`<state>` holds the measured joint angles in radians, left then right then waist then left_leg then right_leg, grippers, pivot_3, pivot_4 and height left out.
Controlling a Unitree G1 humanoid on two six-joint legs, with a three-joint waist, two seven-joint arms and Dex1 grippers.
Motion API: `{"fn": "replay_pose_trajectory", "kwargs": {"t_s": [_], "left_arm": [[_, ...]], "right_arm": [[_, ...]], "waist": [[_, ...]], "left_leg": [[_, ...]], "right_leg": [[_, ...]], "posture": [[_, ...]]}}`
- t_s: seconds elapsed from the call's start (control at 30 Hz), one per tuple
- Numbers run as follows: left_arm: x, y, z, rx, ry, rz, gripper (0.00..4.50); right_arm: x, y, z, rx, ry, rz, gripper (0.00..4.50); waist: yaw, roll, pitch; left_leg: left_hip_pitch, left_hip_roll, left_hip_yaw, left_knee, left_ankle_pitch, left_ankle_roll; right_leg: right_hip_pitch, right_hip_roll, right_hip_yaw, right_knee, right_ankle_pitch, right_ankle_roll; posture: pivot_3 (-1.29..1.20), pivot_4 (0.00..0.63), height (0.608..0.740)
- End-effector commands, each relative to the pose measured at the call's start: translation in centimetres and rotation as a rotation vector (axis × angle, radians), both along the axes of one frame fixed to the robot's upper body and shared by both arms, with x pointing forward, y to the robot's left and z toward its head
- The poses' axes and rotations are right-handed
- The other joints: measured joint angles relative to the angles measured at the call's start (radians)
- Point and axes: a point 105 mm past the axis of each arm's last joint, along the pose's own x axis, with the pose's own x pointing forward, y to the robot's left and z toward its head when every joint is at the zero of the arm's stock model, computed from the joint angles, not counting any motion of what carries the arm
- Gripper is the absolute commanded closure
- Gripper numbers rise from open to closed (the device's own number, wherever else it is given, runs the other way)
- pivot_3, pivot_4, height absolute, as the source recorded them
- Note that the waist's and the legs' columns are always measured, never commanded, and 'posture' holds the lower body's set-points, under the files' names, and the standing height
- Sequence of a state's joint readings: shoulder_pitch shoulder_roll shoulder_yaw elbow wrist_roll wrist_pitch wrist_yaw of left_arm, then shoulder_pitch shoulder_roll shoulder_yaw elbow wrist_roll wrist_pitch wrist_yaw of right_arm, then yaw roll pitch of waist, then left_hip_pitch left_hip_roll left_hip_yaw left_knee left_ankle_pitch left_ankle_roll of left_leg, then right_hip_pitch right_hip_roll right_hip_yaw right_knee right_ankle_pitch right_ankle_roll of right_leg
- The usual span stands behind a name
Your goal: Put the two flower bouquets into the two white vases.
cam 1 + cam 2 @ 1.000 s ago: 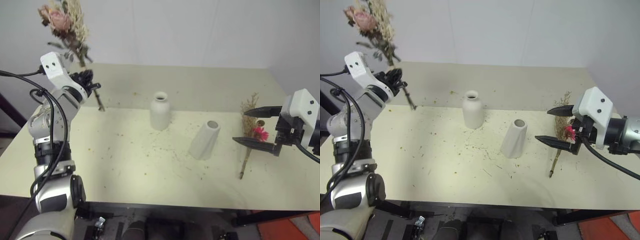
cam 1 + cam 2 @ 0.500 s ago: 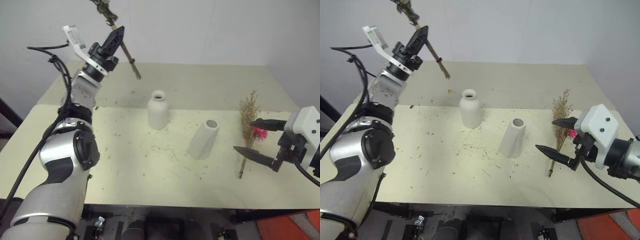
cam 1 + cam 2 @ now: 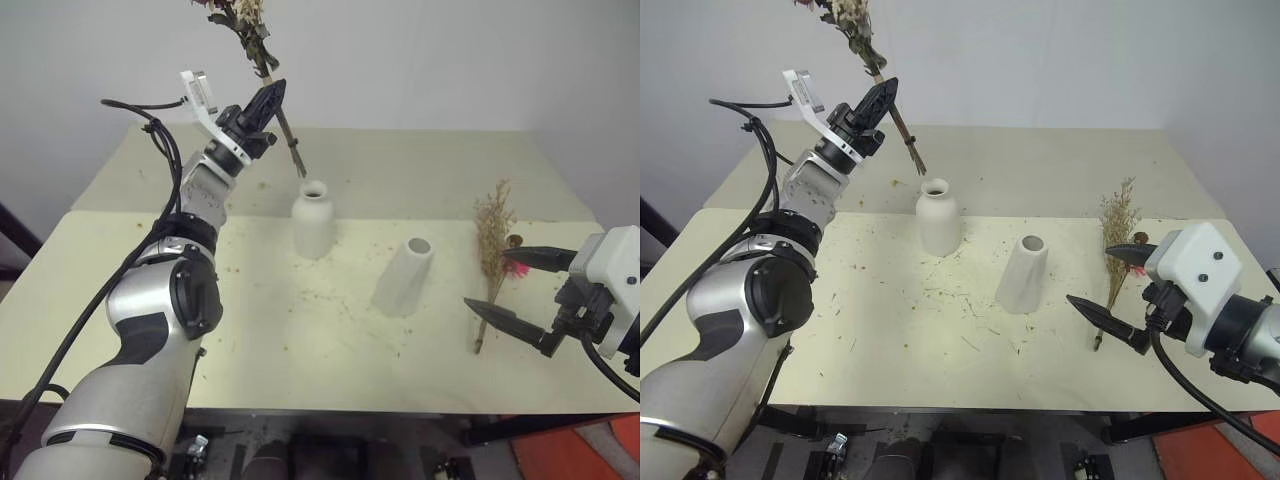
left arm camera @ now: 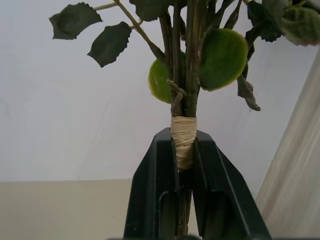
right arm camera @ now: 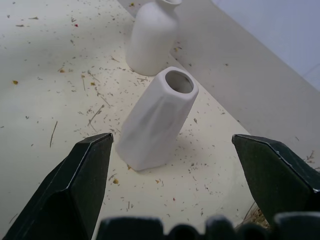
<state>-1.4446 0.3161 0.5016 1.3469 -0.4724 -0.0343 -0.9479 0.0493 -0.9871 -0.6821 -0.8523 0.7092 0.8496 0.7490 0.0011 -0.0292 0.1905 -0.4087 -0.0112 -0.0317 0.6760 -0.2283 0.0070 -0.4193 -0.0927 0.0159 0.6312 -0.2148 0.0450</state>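
Cream table (image 3: 250,330), left gripper (image 3: 272,97) jaws clamping rose bouquet (image 3: 262,55), blooms cut off, right gripper (image 3: 520,290) jaws apart.

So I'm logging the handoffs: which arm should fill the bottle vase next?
Left, probably. The left claw grips the rose bouquet just above the bottle vase.

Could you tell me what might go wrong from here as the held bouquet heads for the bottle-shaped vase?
1. The left tool holds the rose bouquet tilted, its stem ends beside the bottle vase mouth, not over it; they could catch the narrow rim and tip the vase.
2. The grip sits on the wrapped stems, so the bunch might slip or pivot.
3. The open right tool hangs near the grass bouquet and could nudge it.
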Motion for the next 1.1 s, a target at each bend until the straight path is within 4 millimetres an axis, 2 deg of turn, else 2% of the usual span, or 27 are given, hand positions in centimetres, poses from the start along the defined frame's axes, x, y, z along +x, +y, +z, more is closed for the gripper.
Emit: {"fn": "replay_pose_trajectory", "kwargs": {"t_s": [0.03, 0.33, 0.63, 0.83, 1.1], "left_arm": [[-0.1, -0.4, 0.9, -0.009, -0.031, 0.011, 4.39], [0.5, -1.5, -1.1, 0.071, 0.014, 0.048, 4.39], [0.5, -2.2, -1.7, 0.089, 0.023, 0.039, 4.39], [0.2, -4.0, -2.9, 0.174, 0.008, -0.001, 4.39], [0.3, -3.9, -3.7, 0.215, 0.012, 0.014, 4.39]], "right_arm": [[-0.4, 0.0, 0.8, -0.011, -0.043, -0.018, 0.00], [-0.9, 0.1, 0.9, -0.019, -0.046, -0.037, 0.00], [-1.4, 0.1, 1.1, -0.028, -0.050, -0.041, 0.00], [-1.2, 0.2, 1.1, -0.032, -0.061, -0.045, 0.00], [-1.3, 0.1, 1.3, -0.026, -0.073, -0.054, 0.00]], "waist": [[0.000, 0.000, 0.000], [-0.001, 0.000, 0.000], [0.002, 0.000, 0.000], [0.003, 0.000, 0.000], [0.003, 0.000, 0.000]], "left_leg": [[0.000, 0.000, 0.000, 0.000, 0.000, 0.000], [0.000, 0.000, 0.000, 0.000, 0.000, 0.000], [0.000, 0.000, 0.000, 0.000, 0.000, 0.000], [0.000, 0.000, 0.000, 0.000, 0.000, 0.000], [0.000, 0.000, 0.000, 0.000, 0.000, 0.000]], "right_leg": [[0.000, 0.000, 0.000, 0.000, 0.000, 0.000], [0.000, 0.000, 0.000, 0.000, 0.000, 0.000], [0.000, 0.000, 0.000, 0.000, 0.000, 0.000], [0.000, 0.000, 0.000, 0.000, 0.000, 0.000], [0.000, 0.000, 0.000, 0.000, 0.000, 0.000]], "posture": [[0.00, 0.150, 0.740], [0.00, 0.150, 0.740], [0.00, 0.150, 0.740], [0.00, 0.150, 0.740], [0.00, 0.150, 0.740]]}}
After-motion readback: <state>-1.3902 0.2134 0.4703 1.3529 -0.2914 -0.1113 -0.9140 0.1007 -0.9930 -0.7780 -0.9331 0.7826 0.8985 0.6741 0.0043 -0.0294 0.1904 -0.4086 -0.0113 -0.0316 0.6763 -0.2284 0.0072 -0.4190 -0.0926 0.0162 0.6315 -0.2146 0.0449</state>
